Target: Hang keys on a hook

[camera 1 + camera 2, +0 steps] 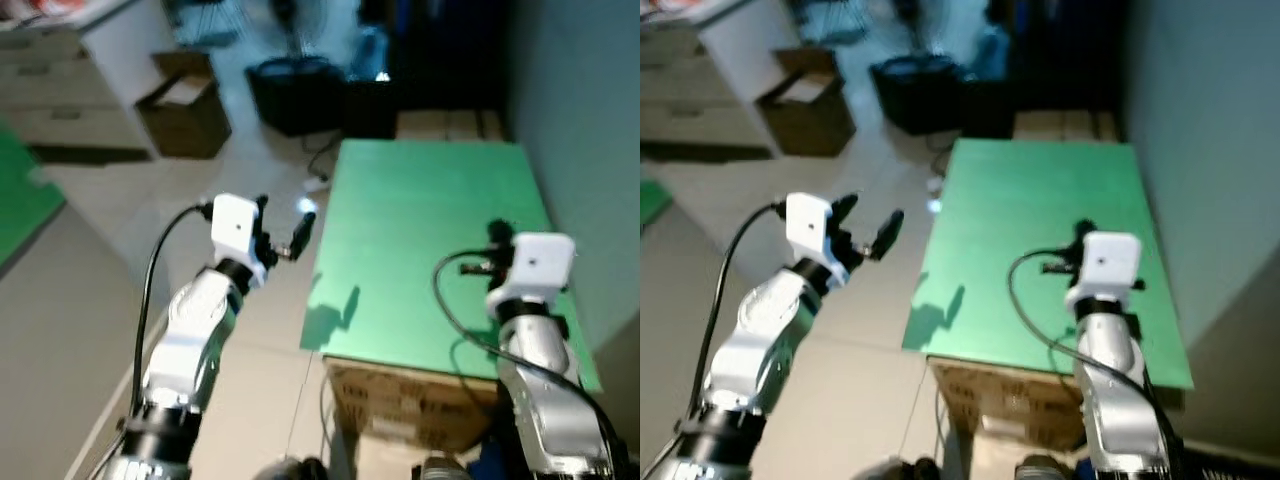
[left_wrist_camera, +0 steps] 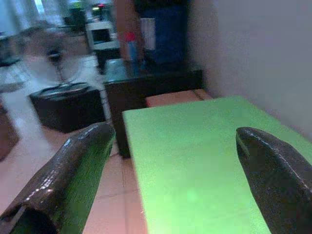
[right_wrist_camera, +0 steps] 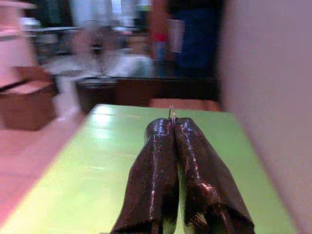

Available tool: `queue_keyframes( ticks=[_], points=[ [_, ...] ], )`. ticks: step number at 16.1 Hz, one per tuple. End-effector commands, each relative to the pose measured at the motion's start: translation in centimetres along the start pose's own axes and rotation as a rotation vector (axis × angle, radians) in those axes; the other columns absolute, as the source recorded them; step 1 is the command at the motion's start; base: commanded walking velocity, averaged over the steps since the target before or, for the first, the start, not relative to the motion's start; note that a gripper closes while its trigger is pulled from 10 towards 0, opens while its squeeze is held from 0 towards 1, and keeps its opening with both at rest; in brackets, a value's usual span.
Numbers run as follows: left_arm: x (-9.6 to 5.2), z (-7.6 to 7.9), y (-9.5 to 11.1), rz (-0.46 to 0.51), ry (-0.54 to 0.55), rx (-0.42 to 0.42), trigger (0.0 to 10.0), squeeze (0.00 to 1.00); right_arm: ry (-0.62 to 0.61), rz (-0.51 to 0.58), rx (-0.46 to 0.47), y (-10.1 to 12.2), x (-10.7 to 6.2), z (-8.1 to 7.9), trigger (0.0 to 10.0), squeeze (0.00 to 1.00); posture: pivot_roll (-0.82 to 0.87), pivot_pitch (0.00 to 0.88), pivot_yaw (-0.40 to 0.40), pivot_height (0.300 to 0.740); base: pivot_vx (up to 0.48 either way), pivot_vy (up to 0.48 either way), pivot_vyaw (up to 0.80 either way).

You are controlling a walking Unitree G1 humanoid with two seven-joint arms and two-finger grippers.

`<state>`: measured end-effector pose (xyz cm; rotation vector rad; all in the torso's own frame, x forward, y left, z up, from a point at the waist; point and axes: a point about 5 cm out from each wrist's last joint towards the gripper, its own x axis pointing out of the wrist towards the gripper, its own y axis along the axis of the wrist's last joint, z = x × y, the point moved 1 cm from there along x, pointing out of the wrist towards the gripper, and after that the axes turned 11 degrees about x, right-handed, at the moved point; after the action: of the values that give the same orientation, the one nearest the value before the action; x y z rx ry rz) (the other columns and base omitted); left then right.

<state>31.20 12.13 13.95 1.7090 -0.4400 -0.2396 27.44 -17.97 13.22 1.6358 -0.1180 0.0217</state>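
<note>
Evidently carrying toward an unseen hook, the right gripper (image 3: pixel 171 127) pinched its fingers on a key ring (image 3: pixel 171 113) over the green surface (image 1: pixel 420 230), while at nine o'clock the left gripper (image 2: pixel 180 156) waited, fingers apart.

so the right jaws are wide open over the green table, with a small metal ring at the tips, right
Not open: the right wrist view shows the right gripper with jaws pressed shut, a small metal ring poking out at the tips, over the green table.

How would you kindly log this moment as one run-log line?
left gripper: open, beside green table | right gripper: shut on key ring, above table | hook: unseen
</note>
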Motion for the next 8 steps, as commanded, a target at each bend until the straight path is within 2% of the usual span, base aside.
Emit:
queue_keyframes(
  ticks=[1,3,5,8],
  points=[
    [-0.5,-0.5,-0.3,-0.014,0.037,0.031,10.0,0.0,0.044,0.0,-0.01,0.3,0.0,-0.9,10.0,0.0,-0.21,0.006,0.146,0.74,0.0,0.0,0.8],
    [-0.3,-0.3,-0.5,-0.035,0.096,0.003,10.0,0.0,0.083,-0.039,-0.009,0.2,-0.4,-1.2,10.0,0.0,-0.21,0.0,0.128,0.74,0.0,0.0,0.8],
    [-0.2,0.1,-0.4,-0.047,0.114,0.017,10.0,0.0,0.086,-0.06,-0.013,-0.1,-0.5,-1.0,10.0,0.0,-0.2,0.0,0.108,0.74,0.0,0.0,0.8],
    [-1.3,0.2,-0.4,-0.063,0.113,0.055,10.0,0.0,0.093,-0.082,0.009,-0.3,-0.3,-1.4,10.0,0.0,-0.17,0.011,0.078,0.74,0.0,0.0,0.8]
  ],
)
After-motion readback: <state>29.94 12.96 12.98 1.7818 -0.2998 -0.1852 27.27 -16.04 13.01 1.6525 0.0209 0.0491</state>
